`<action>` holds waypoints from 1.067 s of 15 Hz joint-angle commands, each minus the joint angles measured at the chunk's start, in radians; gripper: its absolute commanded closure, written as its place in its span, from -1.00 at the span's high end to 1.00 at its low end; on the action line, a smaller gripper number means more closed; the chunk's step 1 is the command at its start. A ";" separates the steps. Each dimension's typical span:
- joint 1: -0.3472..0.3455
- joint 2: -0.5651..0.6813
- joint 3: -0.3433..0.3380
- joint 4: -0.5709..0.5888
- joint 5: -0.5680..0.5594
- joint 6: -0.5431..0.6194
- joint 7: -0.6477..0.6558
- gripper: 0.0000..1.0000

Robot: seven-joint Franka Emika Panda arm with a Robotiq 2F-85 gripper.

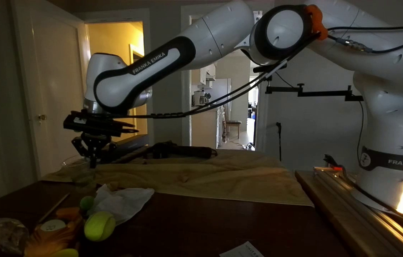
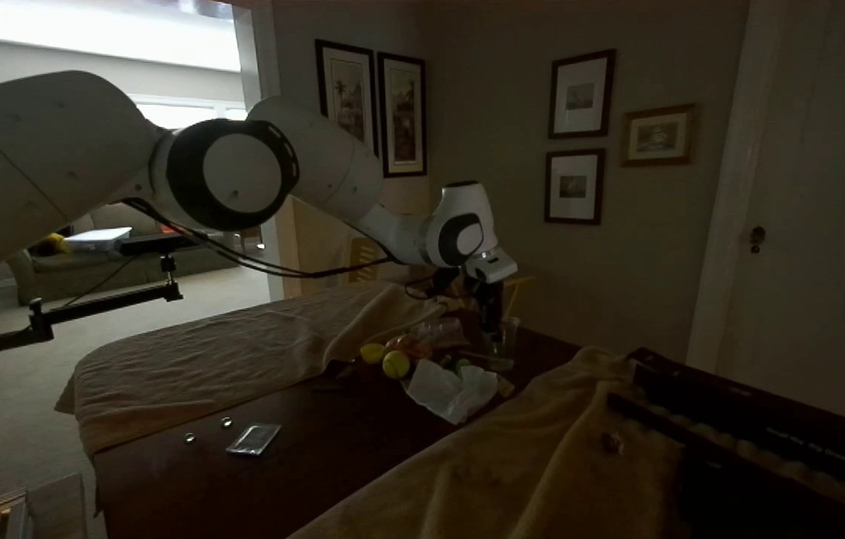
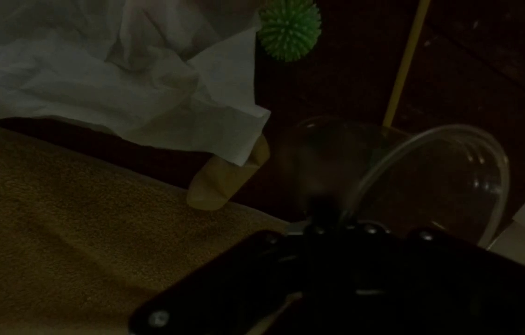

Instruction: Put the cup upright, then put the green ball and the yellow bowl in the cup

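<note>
Fingers (image 1: 93,162) together at the rim of the cup (image 1: 81,176)
Cup seen far left on the bench (image 1: 194,228) in an exterior view; whether its wall is pinched between the fingers cannot be told, nor whether it is stood fully upright; spiky green ball (image 1: 86,202) seen on the near side of the cup, just left of the white sheet (image 1: 126,203); thin stick (image 1: 54,207) laid left of the ball

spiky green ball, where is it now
In the wrist view, the spiky green ball is at the top edge, slightly right of centre, beside the crumpled white sheet; in an exterior view it lies lower left, just behind the tennis ball.
</note>
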 commanded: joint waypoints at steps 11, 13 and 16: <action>0.009 0.027 -0.011 0.057 0.020 0.004 -0.009 -0.98; 0.002 0.030 -0.002 0.054 0.030 0.018 -0.016 -0.98; -0.003 0.046 0.007 0.072 0.035 0.018 -0.027 -0.98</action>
